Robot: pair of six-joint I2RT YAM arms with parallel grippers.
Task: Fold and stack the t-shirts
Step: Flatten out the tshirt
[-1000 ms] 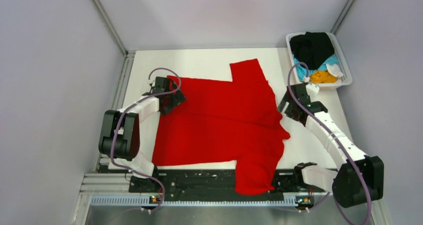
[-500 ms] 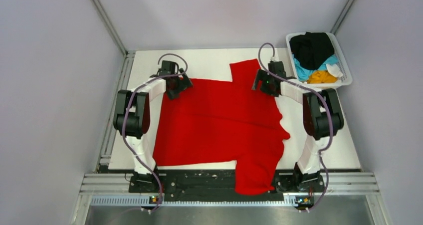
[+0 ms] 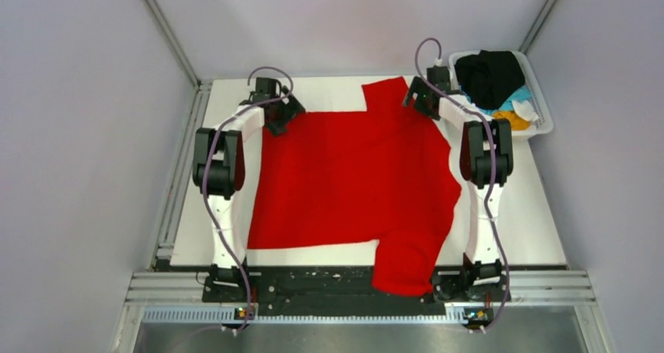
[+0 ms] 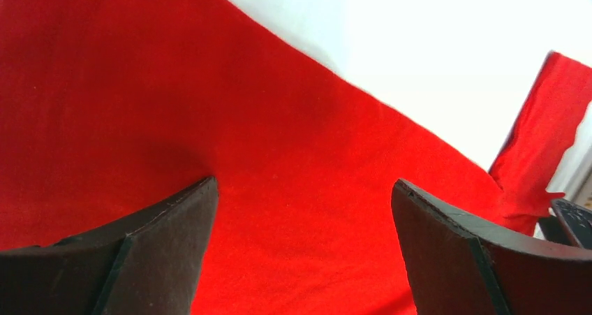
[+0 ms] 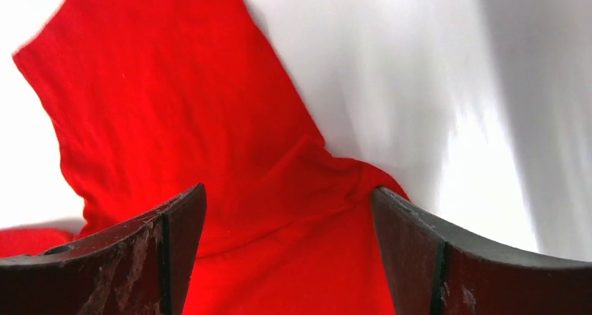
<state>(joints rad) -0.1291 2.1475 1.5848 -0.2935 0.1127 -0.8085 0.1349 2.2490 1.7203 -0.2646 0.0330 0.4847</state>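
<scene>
The red shirt (image 3: 352, 181) lies spread flat in the middle of the surface (image 3: 329, 95), while the other shirts (image 3: 489, 75) wait in the basket (image 3: 540, 95) at the upper right. The left tool (image 3: 276, 122) and the right tool (image 3: 417, 102) press wide open on it near its two upper corners, sliding it toward the back, holding nothing. The first fold seems about to begin: each tool should next finish this slide, pinch the cloth edge and bring it toward the lower edge together.

The red shirt (image 3: 352, 181) is plain and bright on a white table (image 3: 329, 91). The basket (image 3: 539, 93) is white. It holds a plain black shirt (image 3: 489, 75), a light blue shirt (image 3: 517, 99) and an orange-yellow shirt (image 3: 507, 118).
</scene>
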